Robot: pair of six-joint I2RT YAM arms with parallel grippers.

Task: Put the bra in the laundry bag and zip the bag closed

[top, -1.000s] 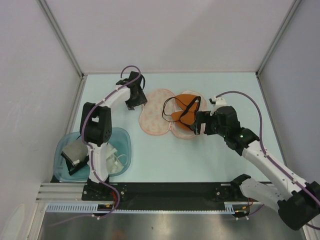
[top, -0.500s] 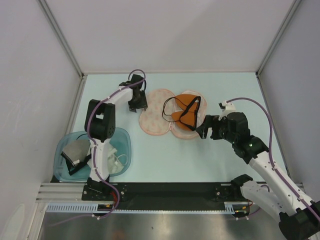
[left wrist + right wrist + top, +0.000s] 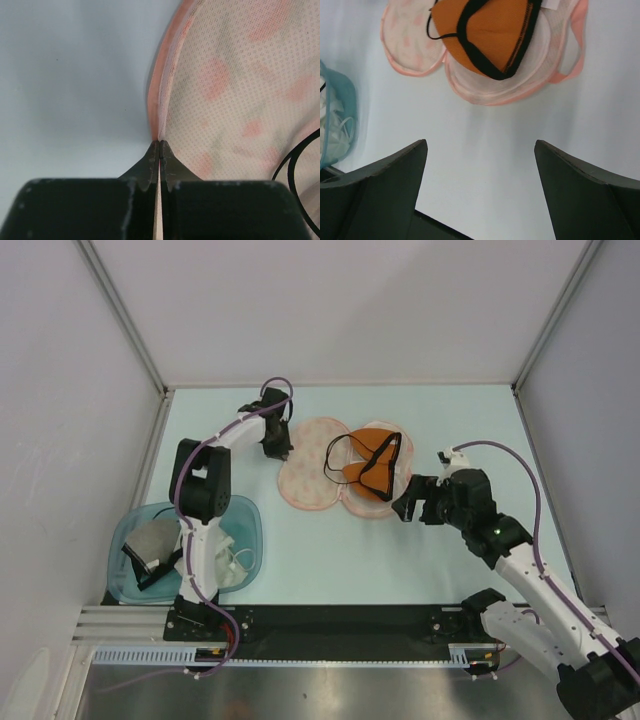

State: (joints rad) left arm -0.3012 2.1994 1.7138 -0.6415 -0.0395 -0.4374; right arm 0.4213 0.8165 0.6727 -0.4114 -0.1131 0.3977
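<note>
The laundry bag (image 3: 308, 483) lies open like a clamshell on the table, peach-pink with a pale lining. The orange bra (image 3: 372, 462) with black trim rests in its right half, one black strap looping over the left half. My left gripper (image 3: 278, 448) is shut on the rim of the bag's left half; in the left wrist view the fingertips pinch the pink edge of the bag (image 3: 235, 85). My right gripper (image 3: 405, 502) stands open just right of the bag, nothing between its fingers. From the right wrist view the bra (image 3: 490, 30) and the bag (image 3: 412, 37) lie ahead of my right gripper (image 3: 481, 142).
A translucent teal tub (image 3: 245, 515) holding a white garment (image 3: 232, 565) sits at the near left by the left arm's base; its edge also shows as the tub (image 3: 342, 97) in the right wrist view. White walls enclose the table on three sides.
My left gripper has closed on the bag's rim. The right gripper has drawn back from the bra toward the right and near side, staying open.
</note>
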